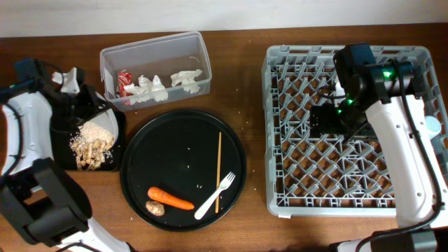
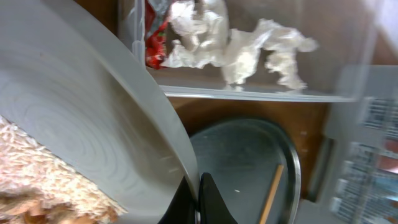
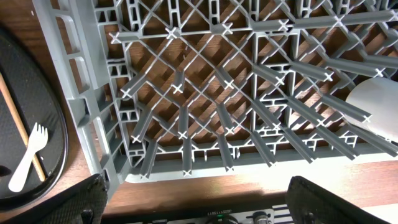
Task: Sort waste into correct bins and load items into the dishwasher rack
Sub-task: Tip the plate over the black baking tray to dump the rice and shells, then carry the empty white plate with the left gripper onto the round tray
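My left gripper is clenched on the rim of a grey plate, one finger on each face. The plate is tipped steeply away from me, over the black bin just below my wrist. Pale shredded food scraps are heaped at the plate's low side, though I cannot tell how much is still on the plate and how much is already in the bin. I judge the plate to be stiff, smooth and somewhat slick. With only a rim pinch it could pivot between my pads, especially with the load of scraps far from my fingers, so the edge nearest me, pinched deep, is the sensible hold. Ahead of my left fingers is the clear bin, with crumpled tissues and a red wrapper in it. Beyond the plate's edge lies the round black tray. It holds a carrot, a brown lump, a white fork and a wooden chopstick. I expect the fork and chopstick to be light and thin and best pinched mid-shaft, and the carrot to be firm and likely to roll. My right gripper hangs released over the grey dishwasher rack, fingers wide apart and holding nothing. A pale rounded piece that I cannot identify sits in the tines off to its side.
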`<action>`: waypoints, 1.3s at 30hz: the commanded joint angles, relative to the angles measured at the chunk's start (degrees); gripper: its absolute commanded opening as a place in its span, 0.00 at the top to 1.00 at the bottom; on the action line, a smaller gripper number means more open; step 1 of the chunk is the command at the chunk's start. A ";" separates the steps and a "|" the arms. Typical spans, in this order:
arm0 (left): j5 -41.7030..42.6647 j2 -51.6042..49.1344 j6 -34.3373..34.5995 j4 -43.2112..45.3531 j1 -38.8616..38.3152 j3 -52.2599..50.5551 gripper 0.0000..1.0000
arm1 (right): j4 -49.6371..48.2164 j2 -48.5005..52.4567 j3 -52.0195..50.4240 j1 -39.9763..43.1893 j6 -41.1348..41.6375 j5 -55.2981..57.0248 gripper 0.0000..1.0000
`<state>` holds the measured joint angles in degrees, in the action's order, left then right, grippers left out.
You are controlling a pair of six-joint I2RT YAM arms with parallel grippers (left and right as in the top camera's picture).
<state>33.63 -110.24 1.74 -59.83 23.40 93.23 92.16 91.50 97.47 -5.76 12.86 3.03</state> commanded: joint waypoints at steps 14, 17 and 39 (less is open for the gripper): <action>36.65 1.75 -15.41 -7.91 14.40 1.33 0.99 | 0.26 -0.94 -0.09 0.17 -0.39 0.68 0.05; 39.23 1.75 -16.83 -9.38 15.87 1.33 1.00 | 0.26 -0.94 -0.09 0.17 -0.39 0.68 0.05; 19.04 18.80 -17.35 -19.61 -5.77 1.33 1.00 | 0.59 -0.94 -0.09 0.17 -0.39 0.66 0.04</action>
<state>59.92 -94.63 -15.66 -78.76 27.73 93.45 92.60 91.50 97.47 -5.76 12.86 3.05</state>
